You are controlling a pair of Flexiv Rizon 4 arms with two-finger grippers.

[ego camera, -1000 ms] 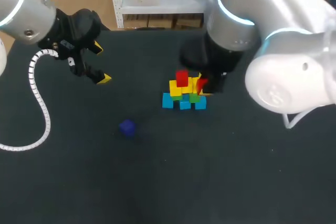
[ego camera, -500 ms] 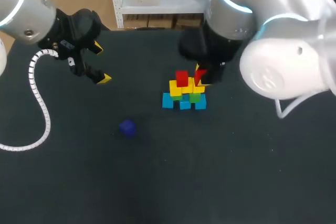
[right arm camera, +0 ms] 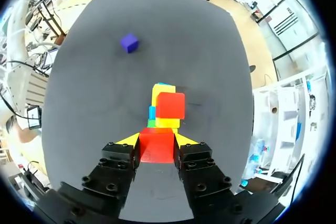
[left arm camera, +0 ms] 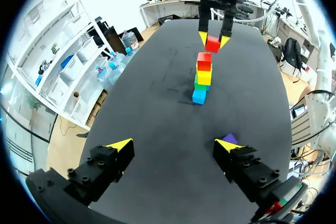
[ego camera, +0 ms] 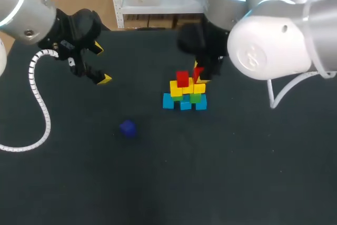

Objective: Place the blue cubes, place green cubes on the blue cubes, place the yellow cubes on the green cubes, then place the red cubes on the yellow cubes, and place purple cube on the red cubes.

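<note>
- Right pincer point(right arm camera: 157, 139) clamps a red cube point(right arm camera: 156, 151) above the pyramid point(ego camera: 184, 96), apparently to seat it on the bare yellow cube point(ego camera: 199, 87).
- Left pincer point(ego camera: 101, 65) hangs spread apart, clear of the pyramid.

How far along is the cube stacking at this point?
Done: blue cubes at the base, green cubes and yellow cubes above them, one red cube on top. In hand: the right jaws are shut on a second red cube, held above the pile. Left: setting it down, then adding the purple cube, which lies alone on the table. The left jaws are open.
</note>
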